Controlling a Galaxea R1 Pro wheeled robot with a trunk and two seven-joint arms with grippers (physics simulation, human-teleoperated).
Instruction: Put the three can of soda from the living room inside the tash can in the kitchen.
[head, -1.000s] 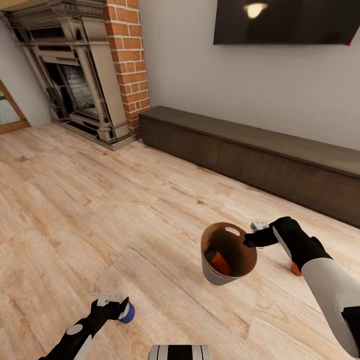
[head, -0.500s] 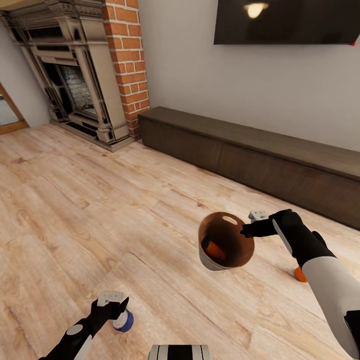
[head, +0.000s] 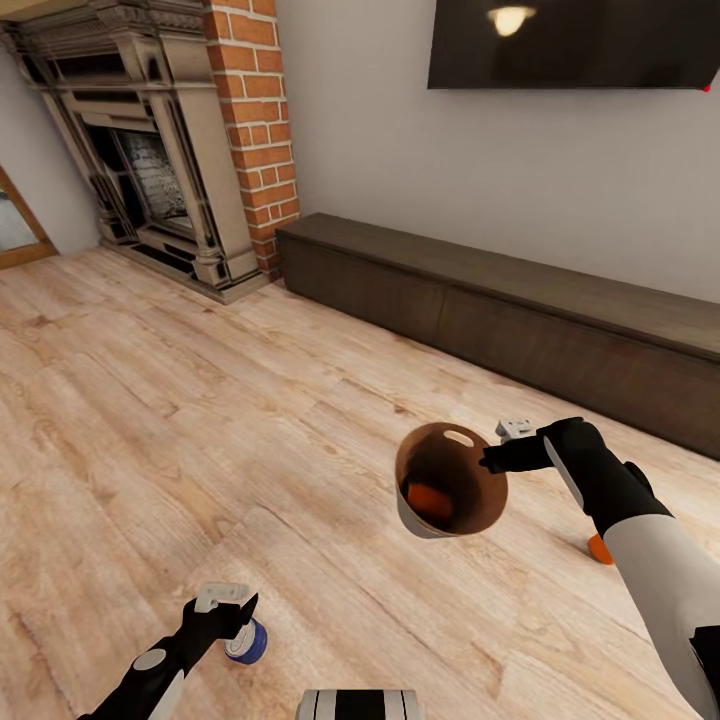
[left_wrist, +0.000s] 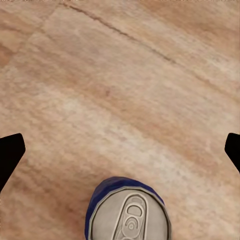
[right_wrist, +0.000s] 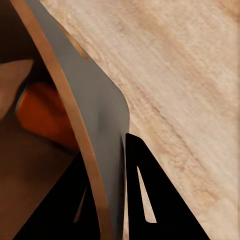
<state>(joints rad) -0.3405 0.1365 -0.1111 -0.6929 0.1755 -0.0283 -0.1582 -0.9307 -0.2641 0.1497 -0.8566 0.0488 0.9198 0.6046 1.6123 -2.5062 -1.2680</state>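
- My right claw (head: 490, 462) is clenched on the rim of the tash can (head: 450, 495); in the right wrist view one black finger (right_wrist: 155, 195) lies outside the grey wall (right_wrist: 100, 125) and the other inside it.
- The bin hangs tilted just right of centre in the head view, its tan-brown mouth turned toward the camera, with a slot cut-out near the far rim.
- One orange can (head: 430, 500) lies inside the bin against its lower wall.
- A small orange shape (head: 598, 548) shows on the floor beside my right forearm at lower right; I cannot tell what it is.
- My left claw (head: 232, 608) sits at lower left of the head view. In the left wrist view its dark fingertips (left_wrist: 10, 152) stand wide apart, released, not touching the blue can (left_wrist: 127, 210).
- That blue can stands upright on the floor, silver top with pull tab facing up, just beside the claw.
- The floor (head: 200, 420) is pale wood-grain planking, open across the middle of the frame.
- A long low dark cabinet (head: 520, 310) runs along the grey wall at right, a dark screen (head: 570, 40) above it.
- A red-brick column (head: 255, 120) and ornate fireplace (head: 140, 150) fill the upper left.
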